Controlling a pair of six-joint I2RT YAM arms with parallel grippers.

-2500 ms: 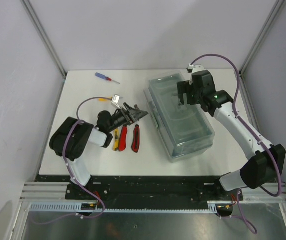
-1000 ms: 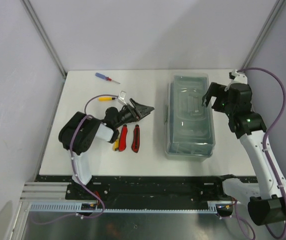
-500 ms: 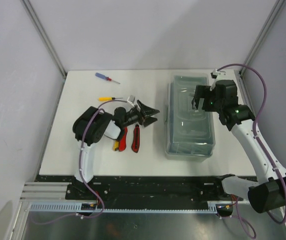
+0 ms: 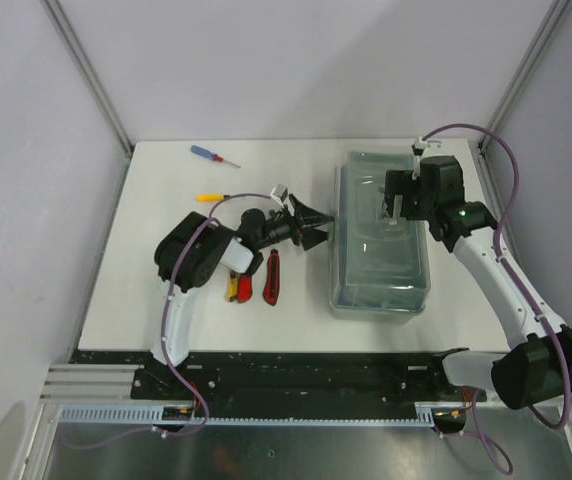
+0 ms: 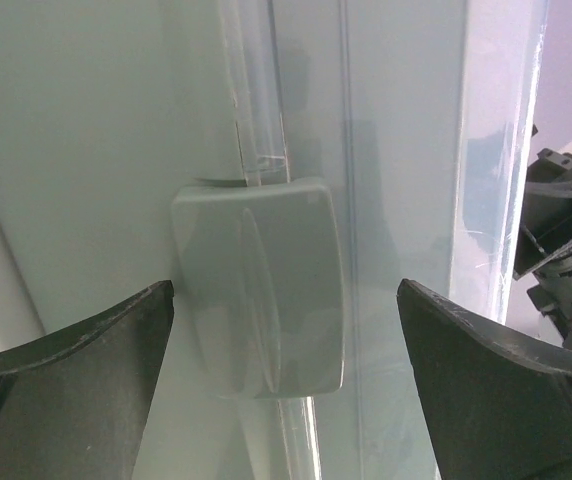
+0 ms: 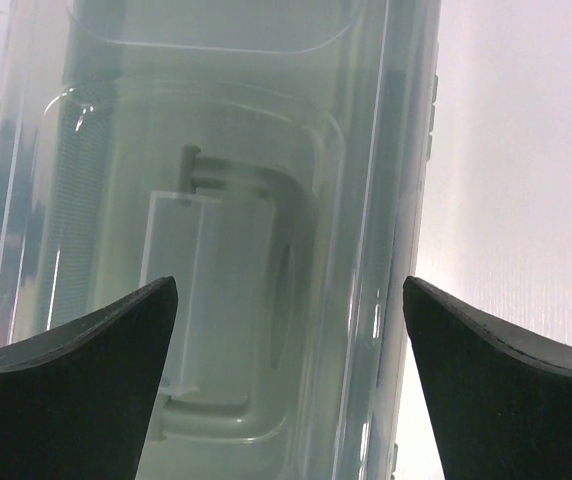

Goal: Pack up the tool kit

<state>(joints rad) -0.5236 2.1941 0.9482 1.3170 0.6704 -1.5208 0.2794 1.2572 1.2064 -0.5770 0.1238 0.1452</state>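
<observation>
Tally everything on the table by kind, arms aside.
Toolbox: 1
Screwdrivers: 2
Knives: 3
Total: 6

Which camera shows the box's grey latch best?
Left wrist: the latch sits large between the open fingers. From above it is too small to tell; the right wrist shows only the lid.
</observation>
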